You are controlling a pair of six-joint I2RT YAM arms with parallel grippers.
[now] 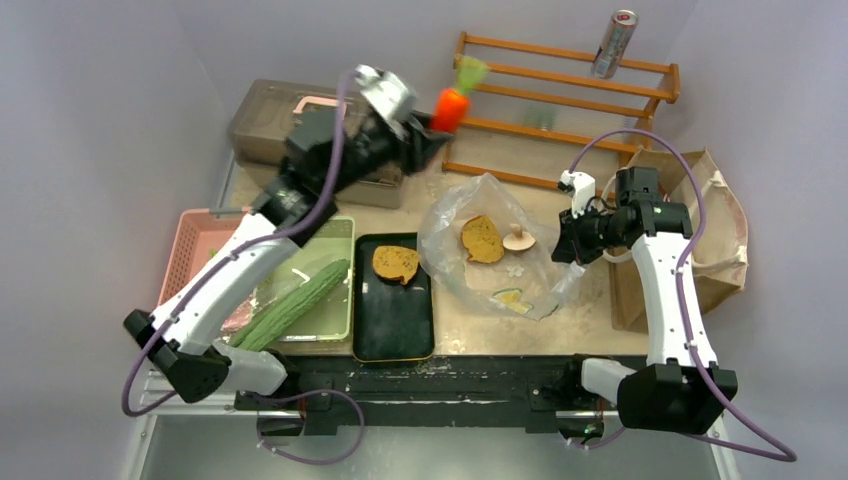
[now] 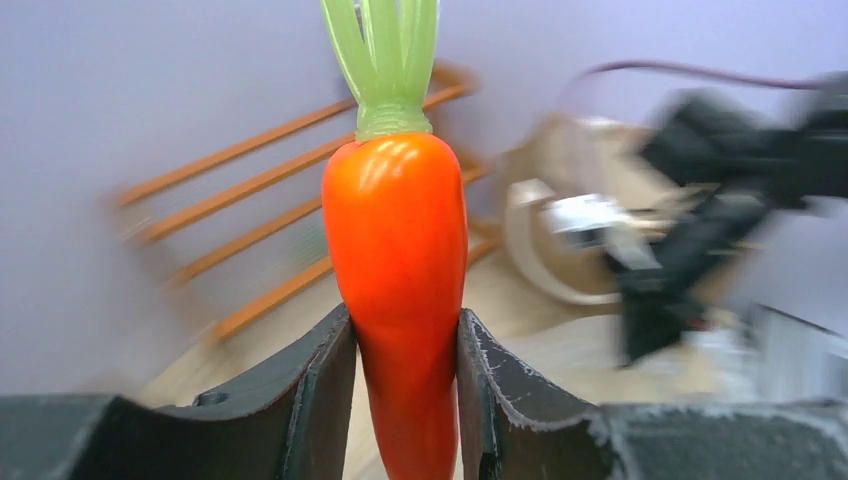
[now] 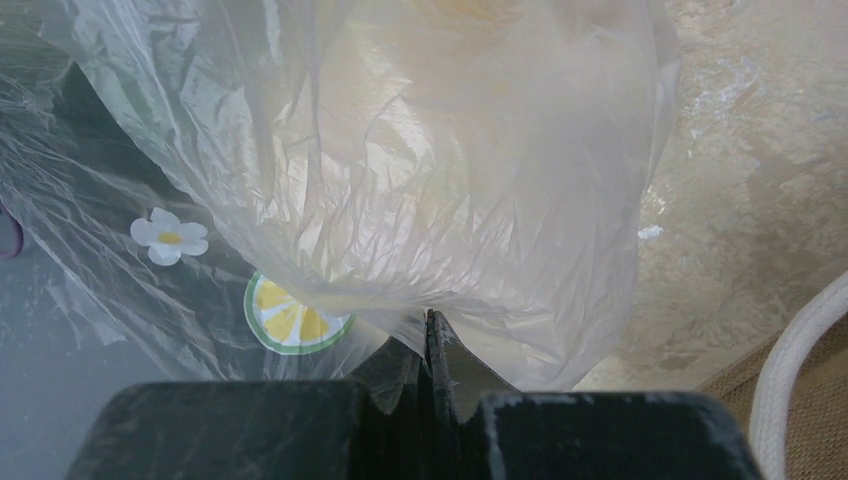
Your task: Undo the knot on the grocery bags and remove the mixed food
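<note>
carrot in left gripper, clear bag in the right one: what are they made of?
The carrot looks like moulded plastic with a glossy finish: uniform orange, sharp highlights, translucent green stalks. Probably a toy. The bag looks like thin transparent plastic film: fine crinkles, soft sheen, see-through.

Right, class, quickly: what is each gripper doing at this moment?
Left gripper: closed on the carrot.
Right gripper: shut, pinching the transparent plastic bag.

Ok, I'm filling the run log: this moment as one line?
left gripper: shut on carrot, aloft | right gripper: shut on plastic bag | in bag: toast slice, mushroom | on black tray: second toast slice
</note>
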